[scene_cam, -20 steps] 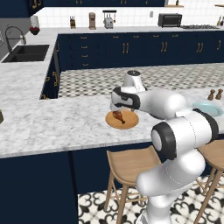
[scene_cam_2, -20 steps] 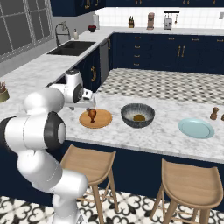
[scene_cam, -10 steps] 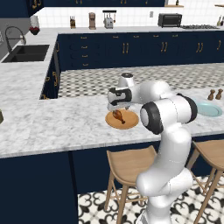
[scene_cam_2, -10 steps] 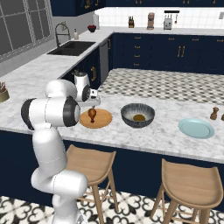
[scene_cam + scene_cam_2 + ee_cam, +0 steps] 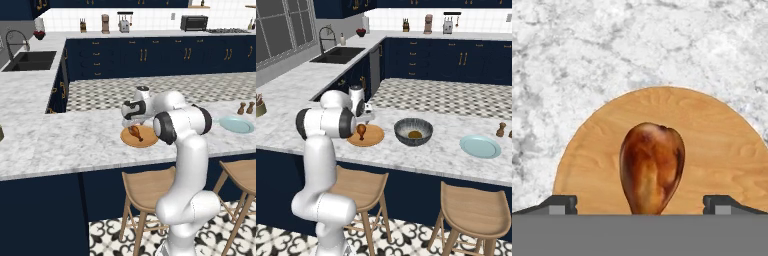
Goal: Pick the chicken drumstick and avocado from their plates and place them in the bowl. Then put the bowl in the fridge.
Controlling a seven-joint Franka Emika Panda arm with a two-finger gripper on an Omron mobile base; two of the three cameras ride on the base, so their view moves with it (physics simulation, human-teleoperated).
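Note:
The reddish-brown chicken drumstick [image 5: 652, 167] lies on the tan wooden plate [image 5: 712, 140], meaty end away from the hand. My gripper [image 5: 640, 205] is open just above it, one fingertip [image 5: 562, 204] on each side of the drumstick. From the right base, the gripper [image 5: 367, 118] hovers over the drumstick [image 5: 361, 131] and wooden plate [image 5: 372, 137]. To their right stands the dark grey bowl [image 5: 413, 127] with the brownish avocado [image 5: 415, 134] inside. The pale blue-green plate [image 5: 480, 146] lies bare farther right. The left base view shows the drumstick [image 5: 135, 132]; my arm hides the bowl. The fridge is out of view.
Two small shakers [image 5: 501, 129] stand behind the blue plate [image 5: 236, 124]. Wooden stools [image 5: 358, 187] sit under the counter's front edge. A sink [image 5: 338, 54] is on the far left counter, with navy cabinets behind.
The arm's elbow has swung from low and forward to upright. The hand has stayed over the wooden plate, close above the drumstick. The drumstick, bowl and plates have not moved.

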